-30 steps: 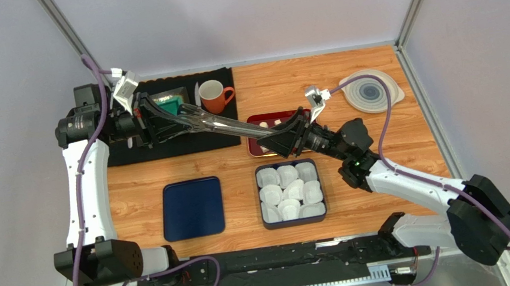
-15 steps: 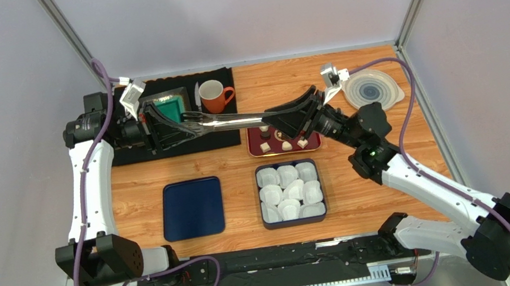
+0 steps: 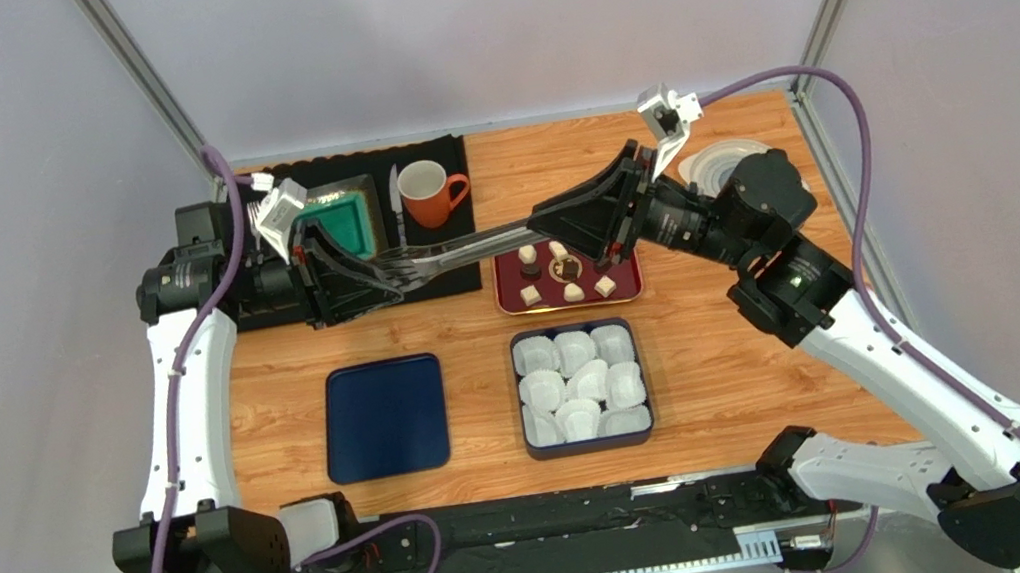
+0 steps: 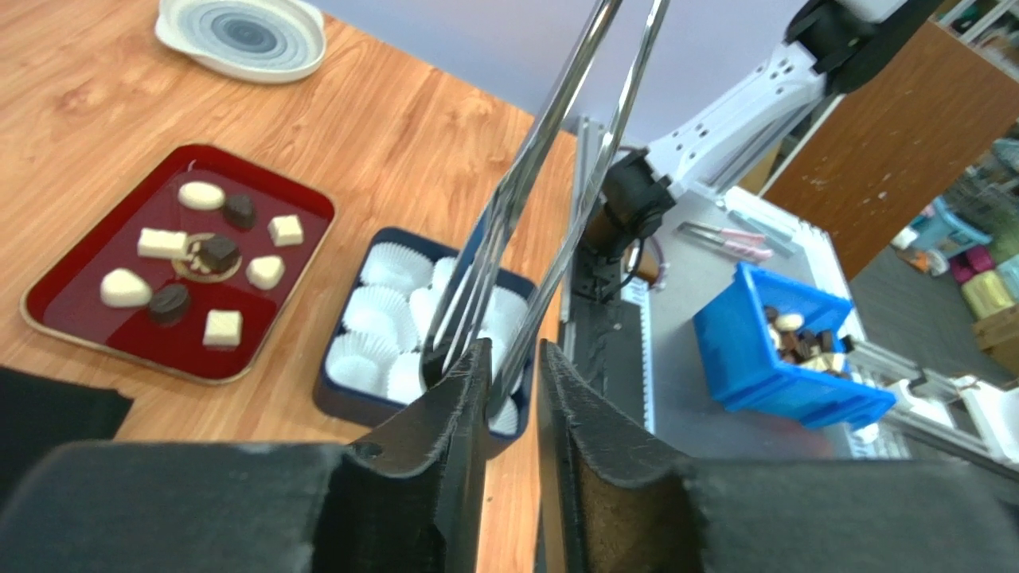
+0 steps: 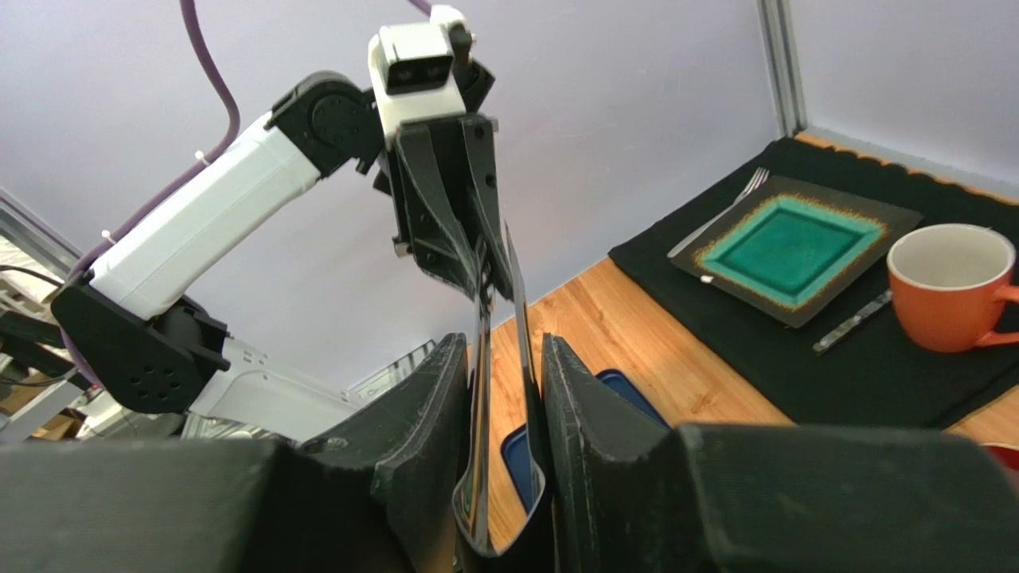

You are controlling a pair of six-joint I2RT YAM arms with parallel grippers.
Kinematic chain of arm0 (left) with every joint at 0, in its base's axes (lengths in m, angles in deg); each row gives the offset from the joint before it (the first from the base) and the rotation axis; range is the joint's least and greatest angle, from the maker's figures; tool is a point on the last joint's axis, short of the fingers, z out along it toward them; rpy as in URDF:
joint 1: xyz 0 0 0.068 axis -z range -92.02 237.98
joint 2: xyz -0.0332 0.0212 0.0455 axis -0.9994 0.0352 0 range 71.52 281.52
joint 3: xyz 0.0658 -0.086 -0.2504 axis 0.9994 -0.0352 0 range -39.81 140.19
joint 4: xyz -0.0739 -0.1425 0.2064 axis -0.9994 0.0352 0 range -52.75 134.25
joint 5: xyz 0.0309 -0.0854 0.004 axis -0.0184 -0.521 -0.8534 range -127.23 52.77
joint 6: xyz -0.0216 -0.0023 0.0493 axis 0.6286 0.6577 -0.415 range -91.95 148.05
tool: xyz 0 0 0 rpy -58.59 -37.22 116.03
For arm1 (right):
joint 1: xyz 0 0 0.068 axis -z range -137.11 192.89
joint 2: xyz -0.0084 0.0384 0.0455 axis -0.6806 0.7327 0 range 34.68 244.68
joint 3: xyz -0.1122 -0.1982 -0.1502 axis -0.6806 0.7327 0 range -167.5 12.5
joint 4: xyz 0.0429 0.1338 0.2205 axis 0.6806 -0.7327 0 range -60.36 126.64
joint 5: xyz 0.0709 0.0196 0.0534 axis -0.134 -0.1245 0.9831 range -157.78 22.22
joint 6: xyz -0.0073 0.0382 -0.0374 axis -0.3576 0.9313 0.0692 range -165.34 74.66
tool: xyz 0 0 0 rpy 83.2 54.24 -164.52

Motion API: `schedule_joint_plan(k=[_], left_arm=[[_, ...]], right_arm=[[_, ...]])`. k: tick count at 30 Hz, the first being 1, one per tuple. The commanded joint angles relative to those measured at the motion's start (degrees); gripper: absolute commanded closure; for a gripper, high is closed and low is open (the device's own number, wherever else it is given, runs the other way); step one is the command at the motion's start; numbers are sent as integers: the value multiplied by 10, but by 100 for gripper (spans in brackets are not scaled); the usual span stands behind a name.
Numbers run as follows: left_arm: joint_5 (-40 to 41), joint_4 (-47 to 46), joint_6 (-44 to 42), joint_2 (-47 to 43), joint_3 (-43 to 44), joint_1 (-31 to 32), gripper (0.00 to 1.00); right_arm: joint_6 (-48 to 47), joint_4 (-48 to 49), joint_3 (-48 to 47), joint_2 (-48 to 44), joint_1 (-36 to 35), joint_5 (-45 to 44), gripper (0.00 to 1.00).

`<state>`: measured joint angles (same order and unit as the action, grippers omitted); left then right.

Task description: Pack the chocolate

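Several dark and cream chocolate pieces (image 3: 567,268) (image 4: 219,253) lie on a red tray (image 3: 515,298). Metal tongs (image 3: 465,246) (image 4: 574,119) hang aslant in the air above the table, between my two grippers. My right gripper (image 3: 565,224) (image 5: 499,358) is shut on the tongs' bent end (image 5: 482,313). My left gripper (image 3: 374,271) (image 4: 512,358) stands slightly open around the tongs' tips, with a gap showing on one side. A dark blue box (image 3: 521,399) (image 4: 341,400) lined with white paper cups sits in front of the tray; no chocolate shows in it.
A dark blue lid (image 3: 386,418) lies left of the box. An orange mug (image 3: 426,193), a green plate (image 3: 343,224) and cutlery rest on a black mat at the back left. A pale ringed dish (image 3: 736,177) is at the back right. A blue bin (image 4: 778,358) sits off the table.
The right arm swung back and up, closing on the tongs' bent end and uncovering the red tray. The left jaws parted from fully shut.
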<state>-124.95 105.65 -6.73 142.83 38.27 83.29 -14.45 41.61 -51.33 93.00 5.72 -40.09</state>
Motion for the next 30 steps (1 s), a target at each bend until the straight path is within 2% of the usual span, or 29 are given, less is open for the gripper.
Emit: schedule_joint_plan(k=[1,2,3,8,12,13,16,19,30], left_arm=[[-133,-134,93,-55,-59,-6,61],[-133,-167,118,-65,-75,-6,59],[-131,-197,138,-87,-89,-5,37],[-98,-366,262,-149,-163,-5,35],[-38,-582,405,-181,-219,-10,32],[-27,-607,413,-182,-220,-12,31],[-17,-622,385,-169,-192,-13,24],[-28,-623,351,-152,-177,-7,8],[-69,-594,311,-176,-274,44,5]], right_arm=[[-55,-79,-68,1,18,-45,100],[-57,-83,-76,6,21,-47,100],[-58,-91,-90,10,26,-49,100],[-68,-132,-140,41,39,-66,100],[-78,-199,-181,69,41,-49,100],[-80,-210,-196,75,40,-32,100],[-85,-253,-212,94,40,16,100],[-90,-268,-209,101,40,65,100],[-95,-268,-232,122,37,140,100]])
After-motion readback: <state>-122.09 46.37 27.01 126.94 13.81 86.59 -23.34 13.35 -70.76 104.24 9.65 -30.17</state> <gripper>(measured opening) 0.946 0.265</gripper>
